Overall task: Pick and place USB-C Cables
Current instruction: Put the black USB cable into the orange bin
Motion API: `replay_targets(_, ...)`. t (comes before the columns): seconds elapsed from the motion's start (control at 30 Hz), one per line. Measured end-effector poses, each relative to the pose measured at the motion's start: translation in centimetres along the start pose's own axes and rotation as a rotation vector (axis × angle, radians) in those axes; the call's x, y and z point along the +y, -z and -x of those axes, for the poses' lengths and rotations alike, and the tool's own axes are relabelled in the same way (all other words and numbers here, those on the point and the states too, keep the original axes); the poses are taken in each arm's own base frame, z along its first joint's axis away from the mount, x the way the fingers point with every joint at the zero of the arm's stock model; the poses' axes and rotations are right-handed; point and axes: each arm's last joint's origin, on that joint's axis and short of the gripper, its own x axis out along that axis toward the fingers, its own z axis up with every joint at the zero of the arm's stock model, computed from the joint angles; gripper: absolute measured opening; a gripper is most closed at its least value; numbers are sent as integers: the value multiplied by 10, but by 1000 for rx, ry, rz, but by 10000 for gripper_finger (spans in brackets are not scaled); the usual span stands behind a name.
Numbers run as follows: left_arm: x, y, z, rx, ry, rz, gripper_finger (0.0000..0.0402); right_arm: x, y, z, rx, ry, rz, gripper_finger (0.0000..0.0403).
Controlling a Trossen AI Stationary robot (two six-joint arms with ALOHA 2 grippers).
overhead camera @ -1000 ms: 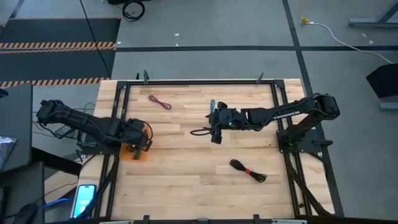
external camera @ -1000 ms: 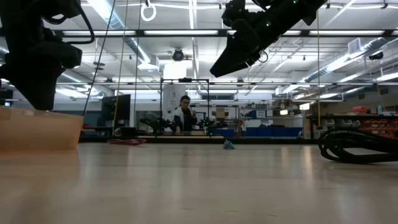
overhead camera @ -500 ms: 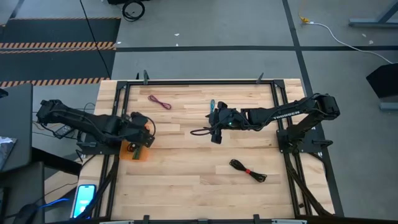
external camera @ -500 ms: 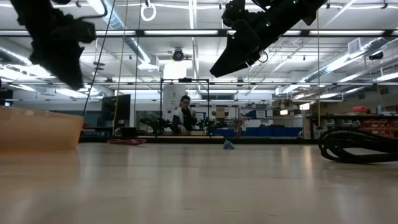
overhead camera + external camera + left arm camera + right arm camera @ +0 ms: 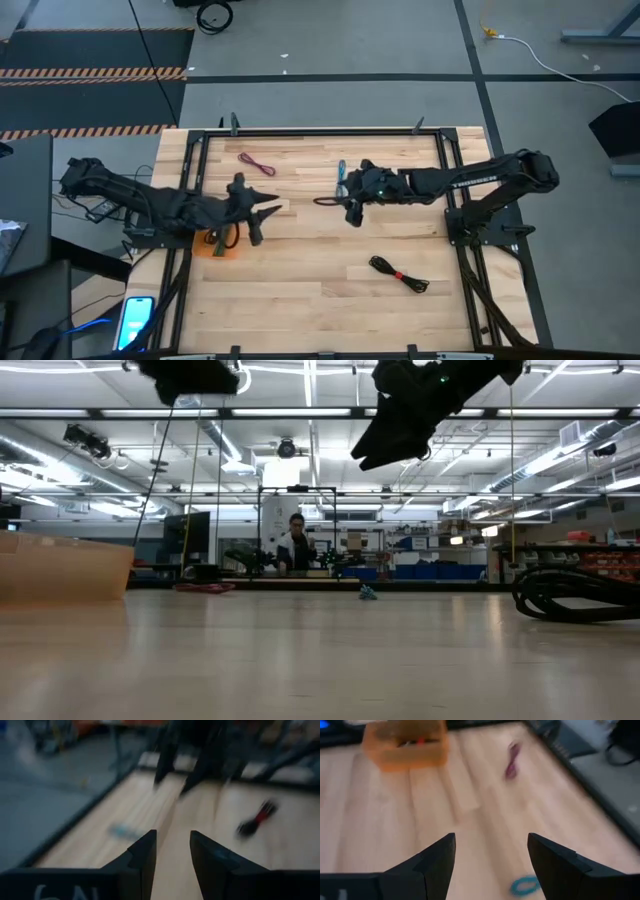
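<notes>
My left gripper (image 5: 266,213) (image 5: 172,851) hangs open above the table, just right of the orange bin (image 5: 218,245), touching nothing. My right gripper (image 5: 350,212) (image 5: 490,857) is open in the air over the table's middle, near the teal-blue cable (image 5: 341,172) (image 5: 525,884), which lies flat. The maroon cable (image 5: 257,163) (image 5: 512,761) lies near the far edge. One black coil with a red tie (image 5: 398,272) (image 5: 257,817) lies toward the near right. Another red-tied coil (image 5: 417,741) shows inside the bin. A dark green bundle can be made out there too.
The orange bin (image 5: 405,750) stands at the table's left edge. A thin dark loop (image 5: 322,201) shows beside my right gripper; what it is I cannot tell. A phone (image 5: 137,318) lies off the near left corner. A person (image 5: 295,545) stands far behind the table.
My left gripper has risen from over the orange bin and swung toward the table's right, out over the bare wood. My right gripper has moved a little toward the far edge. The cables on the table have stayed where they were.
</notes>
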Motion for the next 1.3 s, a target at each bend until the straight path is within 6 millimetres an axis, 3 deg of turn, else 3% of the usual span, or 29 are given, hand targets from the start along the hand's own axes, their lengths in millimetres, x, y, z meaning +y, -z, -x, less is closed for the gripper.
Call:
replay_targets(0.27,-5,18,-3,-196,181,86,126,2,20,1,223,-131,-41,254)
replay_targets(0.5,-2,43,1,-304,263,189,126,8,23,-2,285,-259,-117,254)
replay_targets(0.67,-6,44,7,-355,342,238,126,10,27,1,329,-253,-164,254)
replay_targets(0.83,-12,40,14,-405,384,225,126,18,42,9,482,-231,-172,254)
replay_targets(1.1,-20,41,21,-406,433,212,126,47,73,37,743,-124,-174,250)
replay_targets(1.3,-23,42,24,-399,452,215,126,77,88,58,803,-132,-201,243)
